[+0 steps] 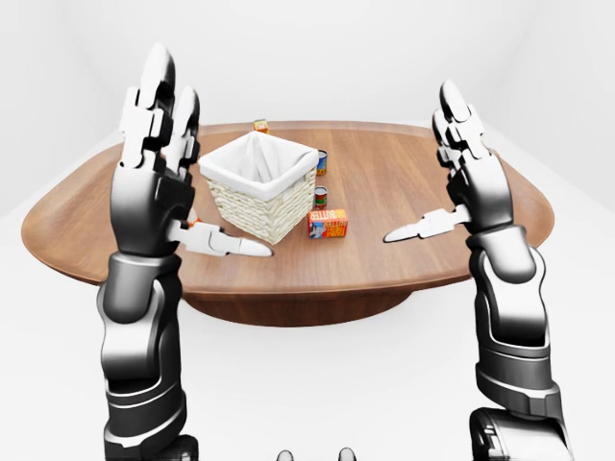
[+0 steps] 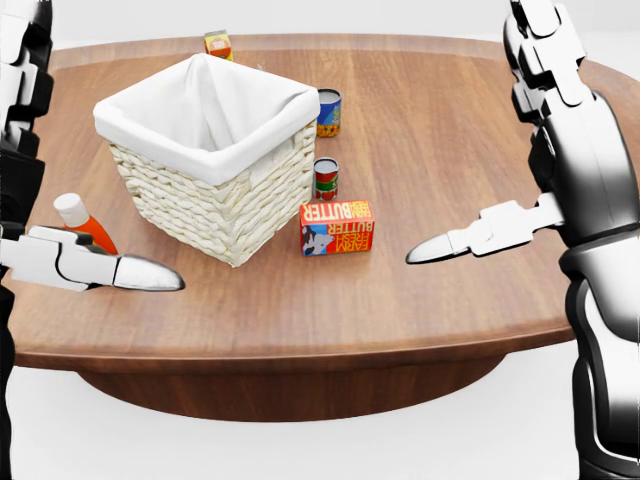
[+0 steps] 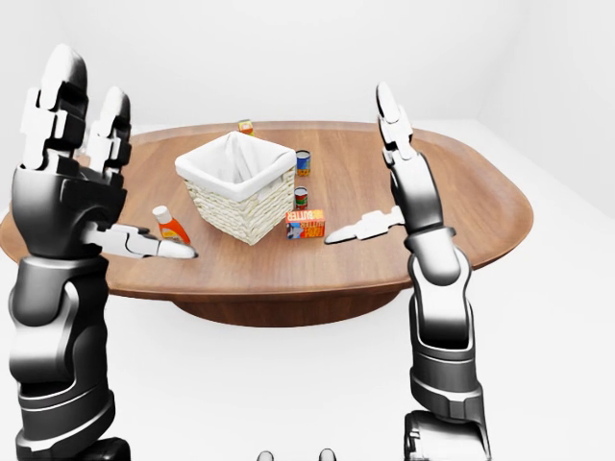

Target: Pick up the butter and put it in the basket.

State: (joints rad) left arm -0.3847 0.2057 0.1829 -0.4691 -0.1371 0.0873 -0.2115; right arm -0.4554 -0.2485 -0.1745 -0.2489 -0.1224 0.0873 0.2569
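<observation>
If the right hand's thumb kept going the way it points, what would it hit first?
Probably the red and orange butter box; the right hand has its thumb aimed left toward it, though it may pass above.

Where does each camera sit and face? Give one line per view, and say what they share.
Head view: on the head, tilted down at the wooden table; shows the basket, butter box, and both hands and forearms.
Left-eye view: on the head, wider; shows the left hand and right hand raised open, full arms.
Right-eye view: its pair, shifted slightly; same arms, plus the ketchup bottle.
Shared: table, basket, butter, both hands.
</observation>
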